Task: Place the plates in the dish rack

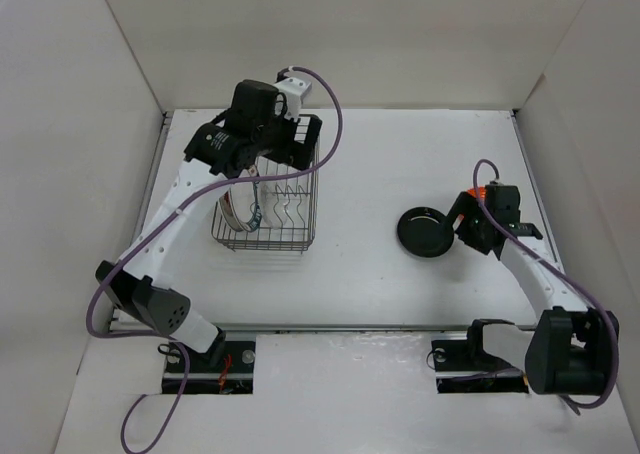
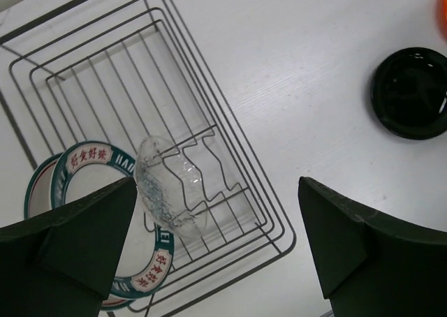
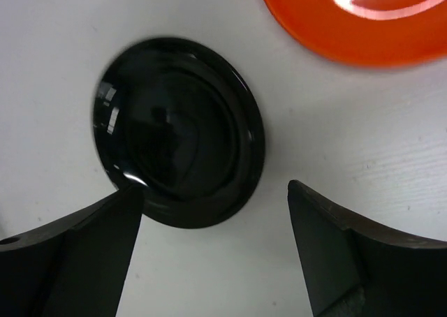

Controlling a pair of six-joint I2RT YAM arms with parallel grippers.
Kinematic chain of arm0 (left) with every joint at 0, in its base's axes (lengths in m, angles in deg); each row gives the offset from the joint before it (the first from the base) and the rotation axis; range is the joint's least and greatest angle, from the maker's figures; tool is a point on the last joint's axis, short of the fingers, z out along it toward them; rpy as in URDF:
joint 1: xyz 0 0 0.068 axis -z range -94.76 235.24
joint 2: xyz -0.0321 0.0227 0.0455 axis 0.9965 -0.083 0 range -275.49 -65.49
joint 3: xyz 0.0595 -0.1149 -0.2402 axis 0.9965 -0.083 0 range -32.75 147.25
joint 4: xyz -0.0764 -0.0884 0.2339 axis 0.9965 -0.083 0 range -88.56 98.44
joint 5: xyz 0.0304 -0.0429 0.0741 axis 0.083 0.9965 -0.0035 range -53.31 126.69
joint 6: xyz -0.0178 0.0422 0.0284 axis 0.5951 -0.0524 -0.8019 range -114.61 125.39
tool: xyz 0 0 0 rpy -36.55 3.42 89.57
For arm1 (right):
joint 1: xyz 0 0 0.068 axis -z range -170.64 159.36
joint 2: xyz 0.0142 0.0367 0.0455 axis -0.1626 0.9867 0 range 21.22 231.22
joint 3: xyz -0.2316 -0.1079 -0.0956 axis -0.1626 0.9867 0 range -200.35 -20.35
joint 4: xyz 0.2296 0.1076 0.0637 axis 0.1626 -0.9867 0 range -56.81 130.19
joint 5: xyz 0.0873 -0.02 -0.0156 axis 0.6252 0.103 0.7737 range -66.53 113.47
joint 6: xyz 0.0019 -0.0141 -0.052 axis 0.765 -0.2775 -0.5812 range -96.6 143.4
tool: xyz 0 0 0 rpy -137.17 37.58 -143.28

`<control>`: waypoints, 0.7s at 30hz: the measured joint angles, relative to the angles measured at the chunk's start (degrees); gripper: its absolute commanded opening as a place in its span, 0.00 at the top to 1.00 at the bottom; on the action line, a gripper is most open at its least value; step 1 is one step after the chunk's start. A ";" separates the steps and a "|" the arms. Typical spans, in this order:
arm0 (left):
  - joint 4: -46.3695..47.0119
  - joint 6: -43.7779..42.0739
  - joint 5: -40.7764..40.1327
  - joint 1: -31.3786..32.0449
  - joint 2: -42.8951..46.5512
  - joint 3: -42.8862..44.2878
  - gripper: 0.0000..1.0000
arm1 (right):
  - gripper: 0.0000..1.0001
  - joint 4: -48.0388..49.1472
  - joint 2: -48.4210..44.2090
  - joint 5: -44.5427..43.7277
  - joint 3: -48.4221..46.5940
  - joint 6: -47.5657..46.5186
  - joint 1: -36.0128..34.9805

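Observation:
The wire dish rack (image 1: 268, 206) stands at the back left. In the left wrist view the rack (image 2: 230, 149) holds a clear wavy-edged plate (image 2: 167, 191) and, beside it, a white plate with blue-green rim and red marks (image 2: 87, 162), with another rim behind it. My left gripper (image 1: 262, 166) hovers over the rack, open and empty (image 2: 216, 240). The glossy black plate (image 1: 425, 232) lies on the table at the right; it also shows in the right wrist view (image 3: 178, 132). My right gripper (image 1: 466, 226) is open (image 3: 213, 244), just beside the black plate. The orange plate (image 3: 356, 20) lies near it.
White walls close in the table on the left, back and right. The right arm's cable (image 1: 490, 189) loops above its wrist. The arm bases (image 1: 210, 359) sit at the near edge.

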 measured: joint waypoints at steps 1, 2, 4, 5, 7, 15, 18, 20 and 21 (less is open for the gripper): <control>0.39 -0.52 1.57 0.00 0.00 0.13 0.00 | 0.13 -0.02 0.44 0.24 0.90 0.04 0.35; 0.63 -1.07 3.17 0.00 -0.02 0.13 0.00 | 0.15 -0.28 1.11 0.85 2.01 0.37 0.76; 0.74 -1.79 5.75 0.00 -0.24 0.13 0.00 | 0.18 -0.63 2.69 1.79 2.89 0.50 1.38; 0.83 -2.05 6.71 0.00 -0.35 0.13 0.00 | 0.18 -0.55 3.37 2.12 2.89 0.50 1.53; 0.83 -2.47 8.57 0.00 -0.70 0.20 0.00 | 0.21 -0.02 4.33 2.64 2.89 0.72 1.88; 0.90 -4.04 12.35 0.00 -3.61 2.12 0.00 | 0.33 2.25 12.81 3.39 2.71 1.07 2.89; 0.92 -4.33 12.61 0.00 -4.87 2.99 0.00 | 0.63 4.81 15.45 4.46 1.66 0.98 3.04; 0.87 -4.48 12.76 0.00 -5.60 3.63 0.00 | 0.83 5.40 16.59 4.92 1.68 1.07 3.04; 0.90 -4.48 12.81 0.00 -5.88 3.87 0.00 | 0.83 5.51 17.05 5.05 1.64 1.22 3.10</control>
